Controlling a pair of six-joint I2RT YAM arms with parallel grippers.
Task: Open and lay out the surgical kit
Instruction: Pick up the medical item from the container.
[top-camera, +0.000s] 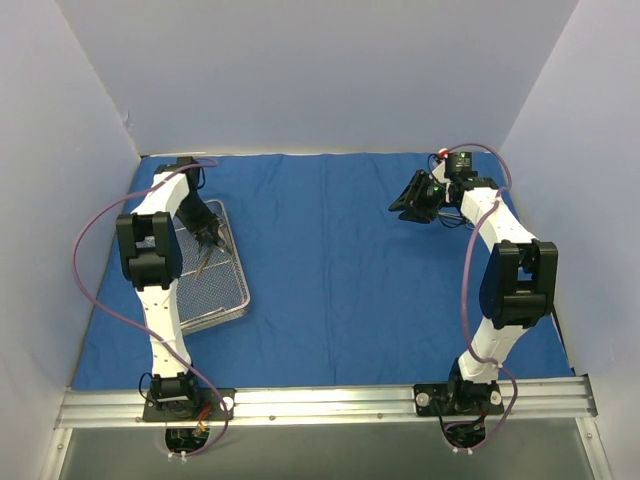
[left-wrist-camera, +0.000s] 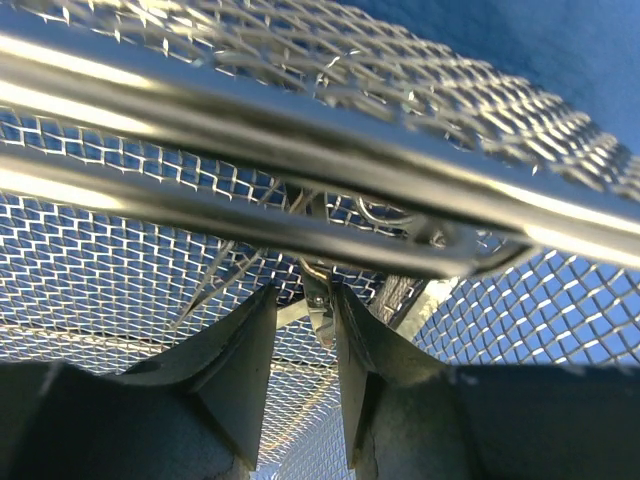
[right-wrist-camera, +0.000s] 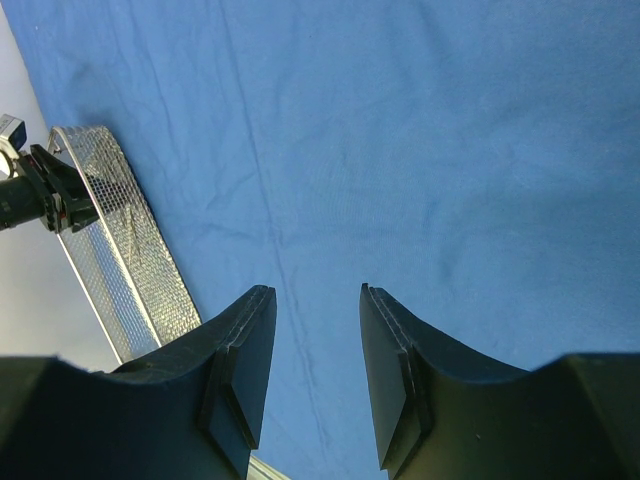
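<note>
The royal-blue cloth wrap (top-camera: 340, 270) lies spread flat over the table. The silver wire-mesh tray (top-camera: 240, 300) sits on it at the left, and it also shows in the right wrist view (right-wrist-camera: 130, 260). Thin silver instruments (top-camera: 207, 255) lie inside the tray. My left gripper (top-camera: 208, 232) reaches down into the tray's far half. In the left wrist view its jaws (left-wrist-camera: 305, 300) stand a narrow gap apart, with a thin silver instrument (left-wrist-camera: 320, 310) between the tips, against the right finger only. My right gripper (top-camera: 405, 205) hovers open and empty over bare cloth (right-wrist-camera: 420, 150) at the far right.
White walls enclose the table on the left, back and right. The tray's rim bars (left-wrist-camera: 300, 150) cross close in front of the left fingers. A metal rail (top-camera: 330, 400) with both arm bases runs along the near edge.
</note>
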